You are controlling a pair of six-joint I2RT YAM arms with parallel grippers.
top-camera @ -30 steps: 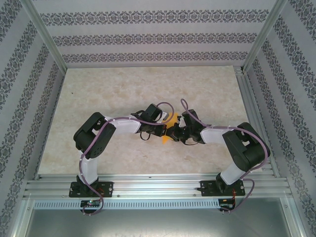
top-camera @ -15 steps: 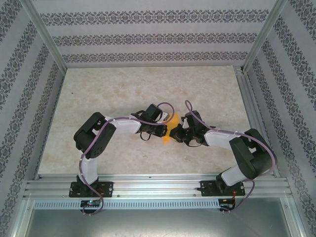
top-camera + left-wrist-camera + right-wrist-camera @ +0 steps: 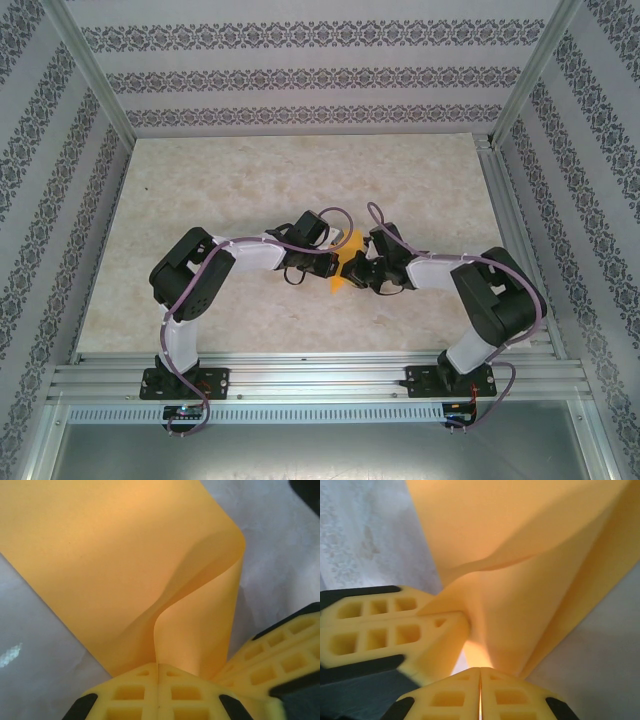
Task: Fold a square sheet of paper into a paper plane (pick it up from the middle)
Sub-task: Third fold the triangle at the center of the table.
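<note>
spanning the floor of the cell, the pale stone-patterned table (image 3: 200, 200) sits between patterned walls (image 3: 300, 75), with a metal frame (image 3: 300, 372) along its near edge. the left arm (image 3: 190, 290) rises from the near left and reaches right. the right arm (image 3: 490, 300) rises from the near right and reaches left. the two wrists meet just right of the table's middle, closer to the near edge than to the far wall.

the sheet of paper (image 3: 338, 278) is between the wrists, with orange-yellow slivers showing on their near and far sides. i cannot tell whether it touches the table.

from the left wrist, the sheet of paper (image 3: 115, 555) is a broad flat panel stretching away, and on the right one layer rises in a soft rounded bend rather than a pressed crease. the left gripper (image 3: 158, 667) has its yellow ribbed pads pressed together, with the paper pinched in the seam. the right gripper's fingers (image 3: 280, 650) sit just beside it to the right, against the same sheet.

from the right wrist, the paper (image 3: 530, 545) fans out above the right gripper (image 3: 480, 672), whose pads are clamped together on the paper's narrow lower end. the left gripper's fingers (image 3: 380, 635) come in from the left and pinch the sheet right next to it.
</note>
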